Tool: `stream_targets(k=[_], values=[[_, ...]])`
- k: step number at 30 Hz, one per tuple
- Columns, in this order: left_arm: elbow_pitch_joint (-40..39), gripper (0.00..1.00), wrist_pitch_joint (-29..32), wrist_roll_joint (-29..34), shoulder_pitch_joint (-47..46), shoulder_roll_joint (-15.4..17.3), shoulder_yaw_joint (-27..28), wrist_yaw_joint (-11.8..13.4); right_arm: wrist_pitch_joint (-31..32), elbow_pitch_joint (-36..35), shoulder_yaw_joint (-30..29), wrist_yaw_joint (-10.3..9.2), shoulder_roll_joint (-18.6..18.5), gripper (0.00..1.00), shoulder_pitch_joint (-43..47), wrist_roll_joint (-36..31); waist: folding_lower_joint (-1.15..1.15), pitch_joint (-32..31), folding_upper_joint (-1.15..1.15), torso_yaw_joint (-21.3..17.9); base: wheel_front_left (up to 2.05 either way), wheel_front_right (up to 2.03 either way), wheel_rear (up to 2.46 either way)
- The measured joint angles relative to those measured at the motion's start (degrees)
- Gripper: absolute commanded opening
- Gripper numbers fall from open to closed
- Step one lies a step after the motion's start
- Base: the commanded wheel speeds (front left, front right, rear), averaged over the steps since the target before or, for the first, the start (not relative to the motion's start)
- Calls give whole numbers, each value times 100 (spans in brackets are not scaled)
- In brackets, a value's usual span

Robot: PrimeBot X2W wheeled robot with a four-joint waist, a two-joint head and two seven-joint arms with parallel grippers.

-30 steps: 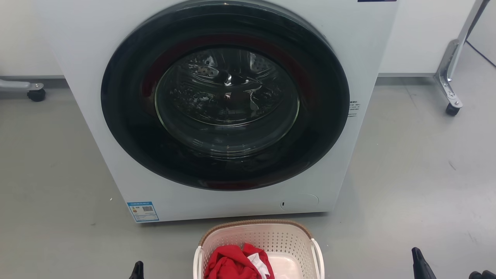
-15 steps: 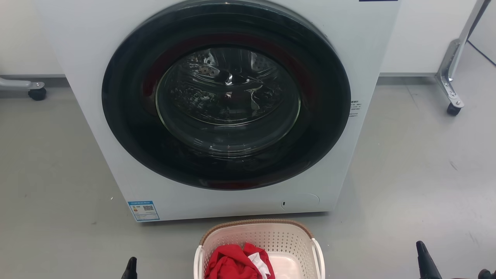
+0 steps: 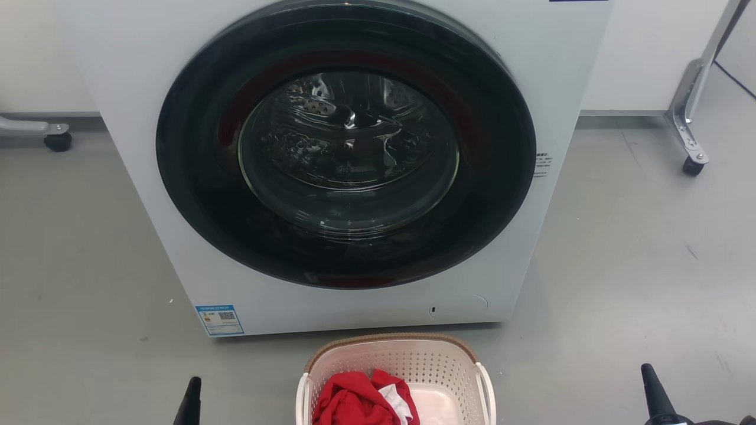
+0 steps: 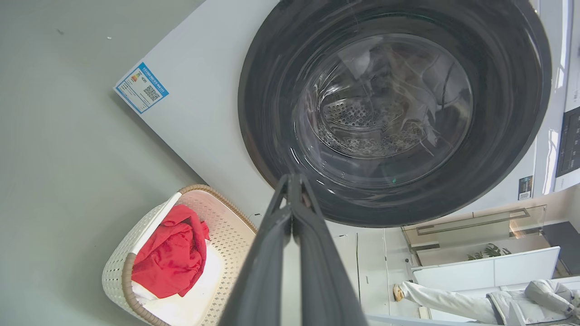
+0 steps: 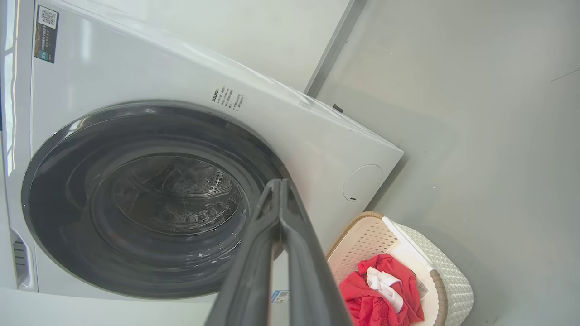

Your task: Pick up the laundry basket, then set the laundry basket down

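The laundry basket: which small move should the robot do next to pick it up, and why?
Probably bring both grippers inward to the side handles, opening them on the way. The laundry basket sits on the floor before the washer; the left gripper and right gripper are shut, apart from it on either side.

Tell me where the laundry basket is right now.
The basket sits on the floor at the head view's bottom centre, close in front of the washer, between the left hand and the right hand, touched by neither.

Bright, even light; glare on the washer door (image 3: 348, 147); wide-angle bending in wrist views.
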Motion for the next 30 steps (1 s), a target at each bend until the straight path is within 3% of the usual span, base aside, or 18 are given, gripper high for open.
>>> stream_targets(k=[30], values=[[126,0,505,-2228,-359,-79,545,-446,599,202,-745,412,323,0,-289,2141,0,20,0,29,0,0,0]])
